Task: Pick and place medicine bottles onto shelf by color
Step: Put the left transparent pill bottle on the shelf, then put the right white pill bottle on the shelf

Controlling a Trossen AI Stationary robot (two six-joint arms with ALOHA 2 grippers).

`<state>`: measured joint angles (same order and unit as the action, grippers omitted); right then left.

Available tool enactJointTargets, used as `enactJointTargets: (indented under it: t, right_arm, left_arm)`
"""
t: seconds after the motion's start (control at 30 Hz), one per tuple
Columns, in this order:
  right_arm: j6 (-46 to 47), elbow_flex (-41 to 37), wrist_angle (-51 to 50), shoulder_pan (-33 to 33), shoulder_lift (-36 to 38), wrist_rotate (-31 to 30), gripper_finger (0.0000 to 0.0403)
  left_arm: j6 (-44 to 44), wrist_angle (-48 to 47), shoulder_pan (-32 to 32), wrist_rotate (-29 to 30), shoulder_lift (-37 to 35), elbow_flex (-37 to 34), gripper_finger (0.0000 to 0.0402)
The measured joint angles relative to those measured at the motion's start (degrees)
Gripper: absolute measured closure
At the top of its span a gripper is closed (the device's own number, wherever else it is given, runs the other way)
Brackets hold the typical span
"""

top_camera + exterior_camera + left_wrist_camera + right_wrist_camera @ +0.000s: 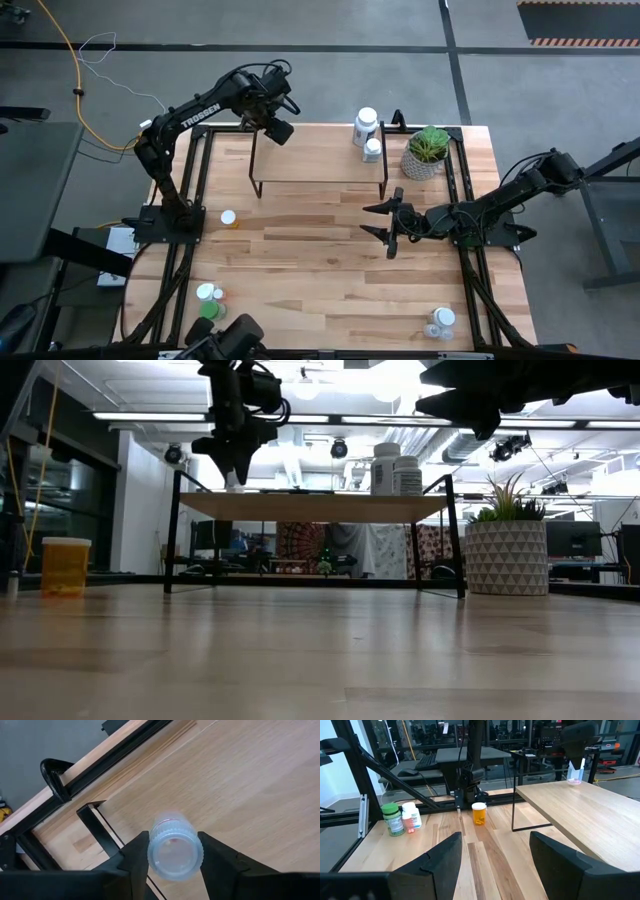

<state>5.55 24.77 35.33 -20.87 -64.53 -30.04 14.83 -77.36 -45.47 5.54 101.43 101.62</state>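
Note:
The shelf (320,165) stands at the table's far side. My left gripper (278,128) hovers over the shelf's far left corner, shut on a clear medicine bottle (175,852) with a pale cap. Two white bottles (368,135) stand on the shelf's far right corner. An orange bottle (230,218) stands on the table to the left. A green and a white bottle (208,302) stand at the near left, and clear ones (440,321) at the near right. My right gripper (385,222) hangs open over the table's right middle, touching nothing. My left gripper pinches the clear bottle at its cap end (175,840) between the two fingers (137,857), coming from above and pointing down. The bottle hangs upright below the fingers, its base (575,781) at the shelf top (580,805). I cannot tell whether it rests there.
A potted green plant (428,152) stands right of the shelf. Black frame rails run along the table's left and right edges (195,180). Bare shelf top lies between the held bottle and the white pair, and open tabletop lies in front of the shelf (320,260).

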Motion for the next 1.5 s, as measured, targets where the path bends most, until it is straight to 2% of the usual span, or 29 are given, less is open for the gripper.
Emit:
enactJointTargets:
  t: [0.27, 0.63, 0.8, 1.03, 1.13, 1.3, 1.4, 1.5]
  right_arm:
    - [0.0, 0.0, 0.0, 0.0, 0.0, 0.0, 0.0178]
    - [0.0, 0.0, 0.0, 0.0, 0.0, 0.0, 0.0178]
    - [0.0, 0.0, 0.0, 0.0, 0.0, 0.0, 0.0178]
    - [0.0, 0.0, 0.0, 0.0, 0.0, 0.0, 0.0178]
    - [0.0, 0.0, 0.0, 0.0, 0.0, 0.0, 0.0178]
    - [0.4, 0.0, -0.5, 0.0, 0.0, 0.0, 0.0178]
    - [1.0, 0.0, -0.5, 0.0, 0.0, 0.0, 0.0178]
    - [0.9, 0.0, -0.4, 0.0, 0.0, 0.0, 0.0178]
  left_arm:
    - [0.0, 0.0, 0.0, 0.0, 0.0, 0.0, 0.0226]
    - [-0.4, -1.3, 0.1, -0.9, 0.0, 0.5, 0.022]
    - [-0.9, -1.6, 0.1, -0.8, -0.1, 5.0, 0.022]
    - [0.5, -2.9, 0.1, -0.8, -0.8, 15.4, 0.022]
    - [-0.5, -1.9, 1.4, -0.6, -3.0, 17.7, 0.022]
    - [-6.1, 1.5, 5.2, -1.0, -9.5, 16.5, 0.0223]
    - [-7.9, 4.8, 8.6, -0.8, -15.0, 12.4, 0.0229]
    - [-8.0, 12.5, 13.2, -0.9, -21.9, 4.8, 0.0236]
